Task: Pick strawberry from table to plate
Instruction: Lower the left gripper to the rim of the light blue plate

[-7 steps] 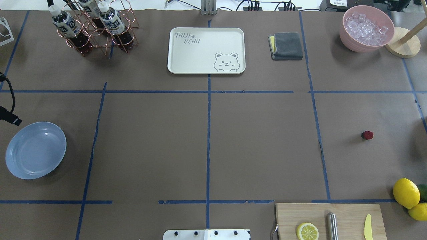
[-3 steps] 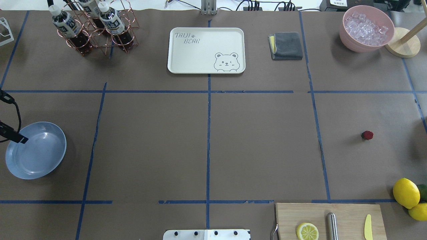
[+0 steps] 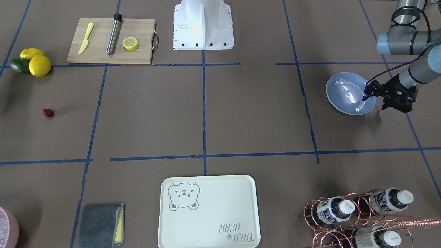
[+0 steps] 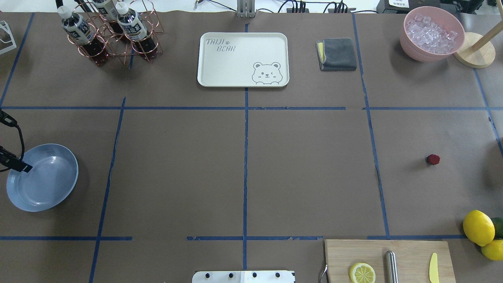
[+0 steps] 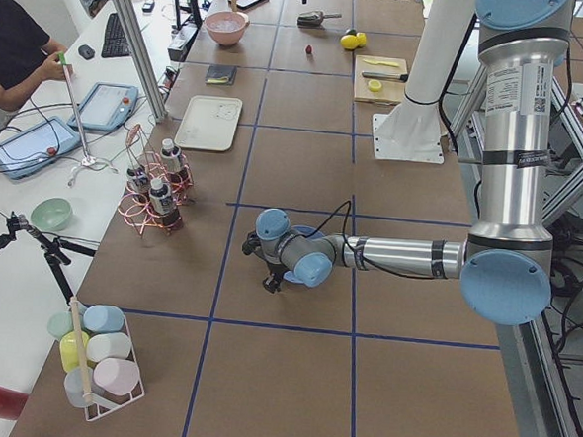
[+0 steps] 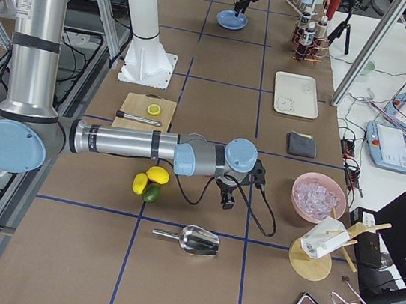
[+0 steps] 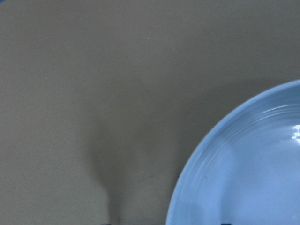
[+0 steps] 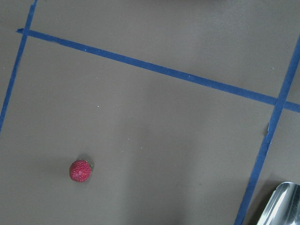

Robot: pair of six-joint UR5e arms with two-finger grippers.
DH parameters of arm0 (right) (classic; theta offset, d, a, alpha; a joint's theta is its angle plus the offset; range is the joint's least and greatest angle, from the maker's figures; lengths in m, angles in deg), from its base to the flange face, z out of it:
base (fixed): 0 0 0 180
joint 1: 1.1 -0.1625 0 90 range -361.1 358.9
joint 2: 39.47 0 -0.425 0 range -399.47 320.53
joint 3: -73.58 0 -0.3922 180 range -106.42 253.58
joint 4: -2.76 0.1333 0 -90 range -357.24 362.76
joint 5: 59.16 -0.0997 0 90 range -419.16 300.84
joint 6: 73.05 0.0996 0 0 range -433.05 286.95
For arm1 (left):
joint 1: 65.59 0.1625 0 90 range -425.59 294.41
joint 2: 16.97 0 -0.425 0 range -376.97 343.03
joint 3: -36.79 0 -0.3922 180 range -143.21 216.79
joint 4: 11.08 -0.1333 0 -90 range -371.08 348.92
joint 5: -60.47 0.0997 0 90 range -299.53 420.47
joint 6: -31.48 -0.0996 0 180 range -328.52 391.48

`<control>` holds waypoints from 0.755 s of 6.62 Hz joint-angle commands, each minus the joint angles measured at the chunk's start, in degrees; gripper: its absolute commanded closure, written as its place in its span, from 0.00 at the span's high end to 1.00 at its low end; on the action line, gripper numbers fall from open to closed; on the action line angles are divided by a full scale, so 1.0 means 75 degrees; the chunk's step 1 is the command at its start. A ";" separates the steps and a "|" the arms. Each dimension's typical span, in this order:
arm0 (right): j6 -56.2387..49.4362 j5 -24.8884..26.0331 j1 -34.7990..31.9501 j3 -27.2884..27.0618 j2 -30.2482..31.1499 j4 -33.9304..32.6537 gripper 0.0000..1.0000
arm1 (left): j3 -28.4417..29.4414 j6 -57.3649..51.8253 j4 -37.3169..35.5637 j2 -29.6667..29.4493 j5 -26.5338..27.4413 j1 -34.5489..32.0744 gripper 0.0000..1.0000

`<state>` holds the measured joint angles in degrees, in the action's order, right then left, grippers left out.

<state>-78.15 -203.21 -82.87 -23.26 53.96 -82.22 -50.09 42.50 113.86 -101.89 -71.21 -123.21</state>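
One strawberry [image 4: 432,159] on table [image 4: 306,173], far from plate [image 4: 47,181]

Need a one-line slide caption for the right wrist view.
Strawberry lies loose on the table below a blue tape line, metal scoop at lower right.

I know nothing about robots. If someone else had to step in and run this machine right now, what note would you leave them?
Left gripper: open and empty, at the rim of the light-blue plate on the robot's left side.
Right gripper: open and empty, above the table. Its wrist camera looks down on the strawberry.
Strawberry: lying on the table, far right, untouched.
Done: nothing yet; the plate is empty.
Left: grasp the strawberry, carry it across and set it on the plate.
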 commanded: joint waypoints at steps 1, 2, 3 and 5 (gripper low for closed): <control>0.0025 -0.0012 0.0039 -0.0048 0.0000 -0.0001 1.00 | -0.0028 -0.0016 0.0018 0.0002 -0.0032 0.0007 0.00; 0.0083 -0.0012 0.0098 -0.0060 0.0000 -0.0001 1.00 | -0.0191 0.0030 0.0018 0.0014 -0.0079 -0.0005 0.00; 0.0489 -0.0012 0.0226 -0.0165 0.0000 -0.0001 1.00 | -0.0331 0.0066 0.0018 0.0014 -0.0125 -0.0016 0.00; 0.0657 -0.0012 0.0274 -0.0271 0.0000 -0.0001 1.00 | -0.1207 0.1765 0.0018 -0.0113 -0.1491 -0.0017 0.00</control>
<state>-73.88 -203.30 -81.02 -24.99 53.95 -82.23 -55.72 48.09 113.95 -102.05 -77.36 -123.32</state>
